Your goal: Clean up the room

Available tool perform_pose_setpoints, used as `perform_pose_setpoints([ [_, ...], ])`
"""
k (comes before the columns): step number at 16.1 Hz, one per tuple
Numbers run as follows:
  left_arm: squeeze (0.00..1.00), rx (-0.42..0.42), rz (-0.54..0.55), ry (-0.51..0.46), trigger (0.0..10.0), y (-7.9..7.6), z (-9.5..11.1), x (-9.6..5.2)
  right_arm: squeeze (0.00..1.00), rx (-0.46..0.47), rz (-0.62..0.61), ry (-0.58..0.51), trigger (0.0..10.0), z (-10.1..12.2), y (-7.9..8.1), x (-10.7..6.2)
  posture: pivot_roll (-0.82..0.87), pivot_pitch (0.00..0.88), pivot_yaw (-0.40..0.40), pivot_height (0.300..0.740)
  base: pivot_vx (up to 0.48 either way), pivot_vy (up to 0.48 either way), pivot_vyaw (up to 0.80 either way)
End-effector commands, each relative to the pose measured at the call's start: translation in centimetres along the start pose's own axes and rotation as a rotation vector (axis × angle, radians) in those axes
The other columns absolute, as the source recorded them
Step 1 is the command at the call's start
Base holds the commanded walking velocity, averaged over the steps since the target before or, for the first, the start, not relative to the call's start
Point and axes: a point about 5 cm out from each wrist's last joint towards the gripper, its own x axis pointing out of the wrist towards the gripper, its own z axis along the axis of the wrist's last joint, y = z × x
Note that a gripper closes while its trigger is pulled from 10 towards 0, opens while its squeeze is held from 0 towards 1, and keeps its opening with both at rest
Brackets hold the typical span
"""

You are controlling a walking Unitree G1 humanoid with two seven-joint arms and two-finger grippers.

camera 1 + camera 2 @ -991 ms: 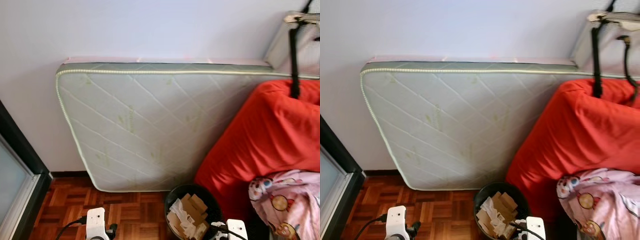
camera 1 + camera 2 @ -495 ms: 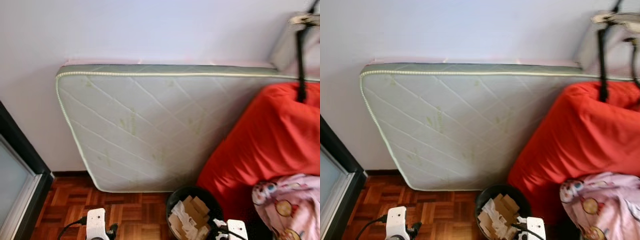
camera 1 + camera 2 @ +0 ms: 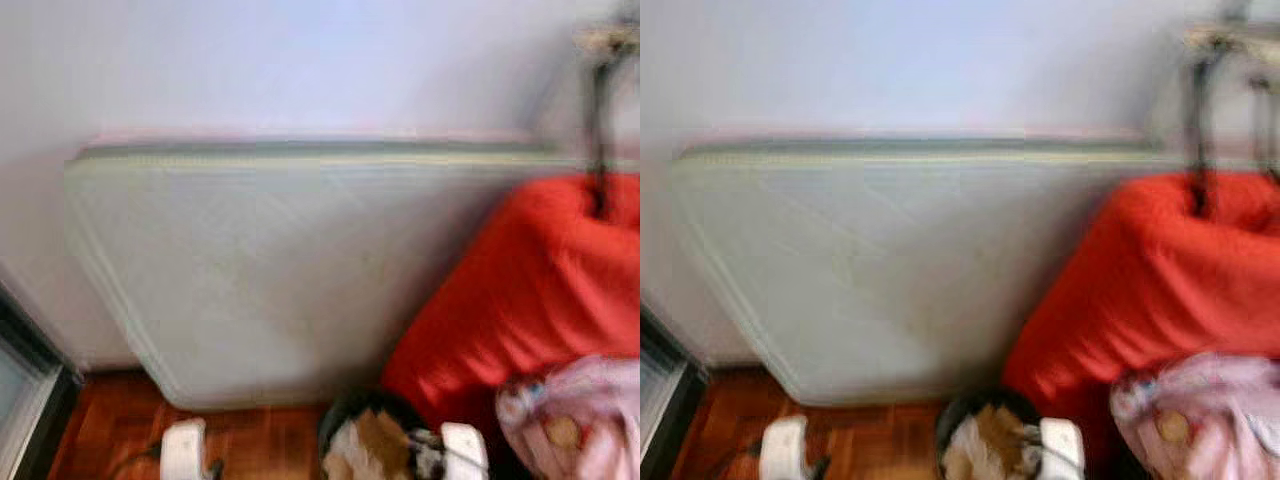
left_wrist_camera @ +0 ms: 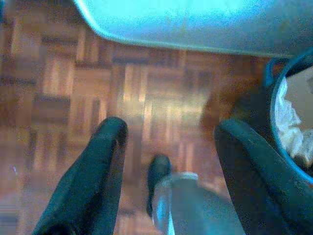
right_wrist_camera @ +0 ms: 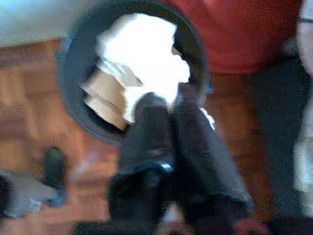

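A pale quilted mattress (image 3: 270,270) with a piped edge and rounded corners stands on its long side against the plain white wall (image 3: 250,60), and serves as the landmark here. The head views are blurred. At the mattress's foot, on the reddish-brown wooden parquet floor (image 4: 146,98), sits a round black waste bin (image 5: 78,73) with smooth walls, stuffed with crumpled white paper (image 5: 146,44) and flat pieces of brown cardboard (image 5: 105,95). Beside the bin and leaning on the mattress is a large soft red cushion (image 3: 520,290) of matte fabric, bulging and creased. A pink printed cloth (image 3: 580,420) lies bunched at the cushion's lower edge. A black strap (image 3: 598,130) hangs down over the cushion's top. At the mattress's other end stands a dark door frame (image 3: 30,390).

The left gripper (image 4: 168,142) hangs above the bare parquet just in front of the mattress's lower corner, its two long black fingers (image 4: 98,166) spread wide apart and holding nothing. The right gripper (image 5: 171,105) hovers over the bin's rim, its fingers pressed together with nothing visible between them, their tips above the white paper.
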Motion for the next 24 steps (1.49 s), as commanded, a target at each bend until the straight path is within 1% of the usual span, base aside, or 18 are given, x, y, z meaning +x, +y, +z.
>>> perform_pose_setpoints([
  [1, 0.0, 0.004, -0.04, -0.038, 10.0, -1.5, 1.1, 0.3, 0.0, -0.002, -0.04, 0.026, 10.0, -1.0, -1.7, -0.4, 0.05, 0.0, -0.074, 0.74, 0.0, 0.0, 0.0],
  [2, 0.0, 0.002, -0.056, -0.076, 10.0, -1.8, 2.0, 0.5, 0.0, 0.003, -0.031, 0.01, 10.0, -0.9, -1.6, -0.4, 0.04, 0.001, -0.076, 0.74, 0.0, 0.0, 0.0],
  [3, 0.0, 0.002, -0.06, -0.086, 10.0, -1.9, 2.2, 0.5, 0.0, 0.005, -0.029, 0.007, 10.0, -0.9, -1.6, -0.5, 0.04, 0.001, -0.076, 0.74, 0.0, 0.0, 0.0],
  [6, 0.0, -0.009, -0.102, -0.216, 10.0, -2.8, 4.9, 0.7, 0.0, 0.019, -0.005, -0.028, 10.0, -0.6, -1.5, -0.5, 0.05, 0.011, -0.079, 0.74, 0.0, 0.0, 0.0],
  [8, 0.0, -0.027, -0.111, -0.324, 10.0, -3.0, 7.0, 0.6, 0.0, 0.04, 0.016, -0.066, 10.0, -0.4, -1.4, -0.5, 0.05, 0.015, -0.079, 0.74, 0.0, 0.0, 0.0],
  [9, 0.0, -0.031, -0.108, -0.426, 10.0, -3.1, 8.7, 0.3, 0.0, 0.052, 0.051, -0.102, 10.0, -0.1, -1.2, -0.6, 0.05, 0.02, -0.08, 0.74, 0.0, 0.0, 0.0],
  [10, 0.0, -0.029, -0.105, -0.465, 10.0, -3.1, 9.2, 0.1, 0.0, 0.05, 0.071, -0.116, 10.0, 0.1, -1.1, -0.6, 0.05, 0.02, -0.08, 0.74, 0.0, 0.0, 0.0],
  [11, 0.0, -0.004, -0.095, -0.527, 10.0, -3.1, 10.0, -0.2, 0.0, 0.044, 0.088, -0.147, 10.0, 0.4, -1.0, -0.6, 0.05, 0.024, -0.08, 0.74, 0.0, 0.0, 0.0],
  [12, 0.0, 0.01, -0.095, -0.572, 10.0, -3.2, 10.6, -0.5, 0.0, -0.001, 0.084, -0.186, 10.0, 0.8, -1.1, -0.7, 0.05, 0.028, -0.081, 0.74, 0.0, 0.0, 0.0],
  [13, 0.0, 0.015, -0.107, -0.607, 10.0, -3.4, 11.0, -0.8, 0.0, -0.017, 0.078, -0.218, 10.0, 1.1, -1.1, -0.8, 0.05, 0.028, -0.081, 0.74, 0.0, 0.0, 0.0],
  [14, 0.0, 0.009, -0.119, -0.639, 10.0, -3.5, 11.4, -1.1, 0.0, 0.002, 0.087, -0.246, 10.0, 1.3, -1.1, -0.8, 0.05, 0.034, -0.08, 0.74, 0.0, 0.0, 0.0],
  [16, 0.0, -0.004, -0.114, -0.684, 10.0, -3.6, 12.3, -1.5, 0.0, 0.028, 0.104, -0.263, 10.0, 1.3, -1.1, -0.9, 0.05, 0.034, -0.081, 0.74, 0.0, 0.0, 0.0],
  [17, 0.0, 0.002, -0.114, -0.7, 10.0, -3.8, 12.6, -1.6, 0.0, 0.015, 0.091, -0.268, 10.0, 1.4, -1.2, -0.9, 0.05, 0.035, -0.085, 0.74, 0.0, 0.0, 0.0],
  [19, 0.0, 0.024, -0.121, -0.724, 10.0, -4.1, 13.2, -1.8, 0.0, 0.053, 0.071, -0.28, 10.0, 1.3, -1.4, -1.0, 0.05, 0.035, -0.086, 0.74, 0.0, 0.0, 0.0],
  [21, 0.0, 0.018, -0.131, -0.756, 10.0, -4.3, 13.4, -2.6, 0.0, 0.153, 0.07, -0.299, 10.0, 1.1, -1.4, -1.1, 0.04, 0.034, -0.084, 0.74, 0.0, 0.0, 0.0],
  [22, 0.0, 0.028, -0.135, -0.773, 10.0, -4.3, 13.2, -2.9, 0.0, 0.147, 0.081, -0.409, 10.0, 3.6, -0.9, -0.9, 0.04, 0.036, -0.083, 0.74, 0.0, 0.0, 0.0],
  [23, 0.0, 0.03, -0.136, -0.781, 10.0, -4.2, 13.2, -3.1, 0.0, 0.114, 0.11, -0.691, 10.0, 12.7, 1.4, -1.0, 0.04, 0.036, -0.083, 0.74, 0.0, 0.0, 0.0],
  [24, 0.0, 0.031, -0.136, -0.784, 10.0, -4.1, 13.1, -3.2, 0.0, 0.115, 0.12, -0.79, 10.0, 16.2, 2.3, -1.5, 0.04, 0.034, -0.084, 0.74, 0.0, 0.0, 0.0],
])
